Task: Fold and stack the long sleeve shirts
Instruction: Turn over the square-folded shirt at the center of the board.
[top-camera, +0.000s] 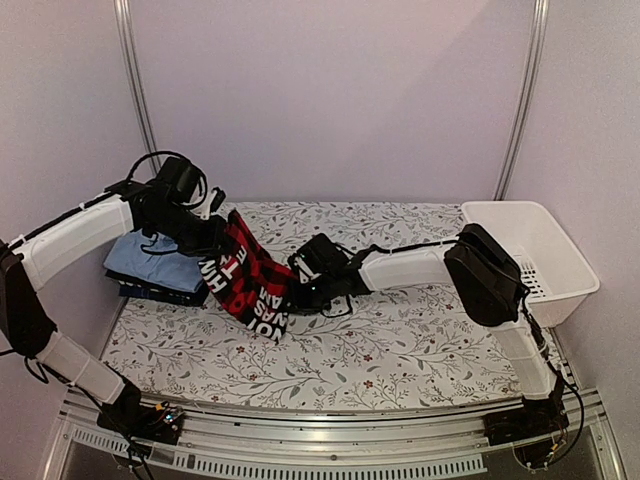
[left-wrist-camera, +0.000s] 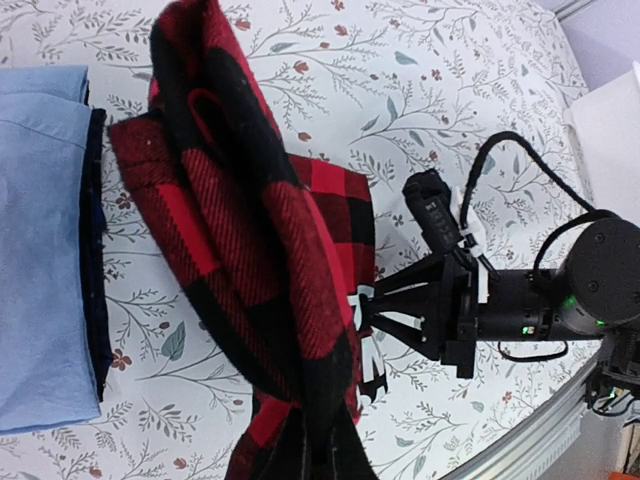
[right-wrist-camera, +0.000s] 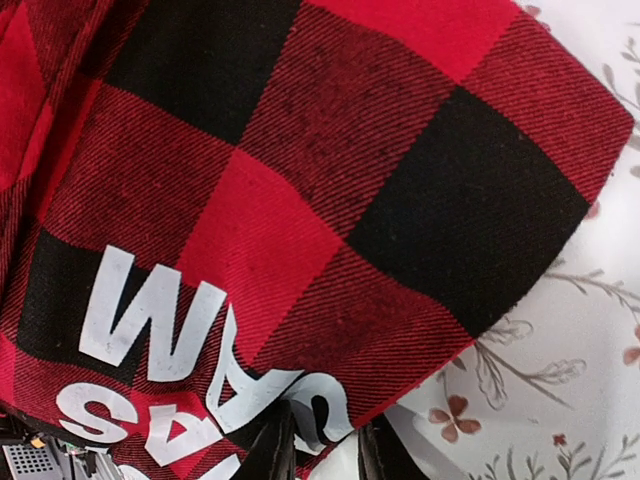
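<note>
Flannel shirt (top-camera: 250, 280) droops just beside the blue shirt (top-camera: 150, 262), edges apart.

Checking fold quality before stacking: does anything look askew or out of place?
The checked shirt hangs bunched and twisted from the left hand, beside rather than on the neatly folded blue shirt.

Red-and-black checked flannel shirt (top-camera: 250, 280), white lettering — light blue shirt (top-camera: 150, 262) — grey-floral table (top-camera: 400, 345), white basket (top-camera: 540, 225)
</note>
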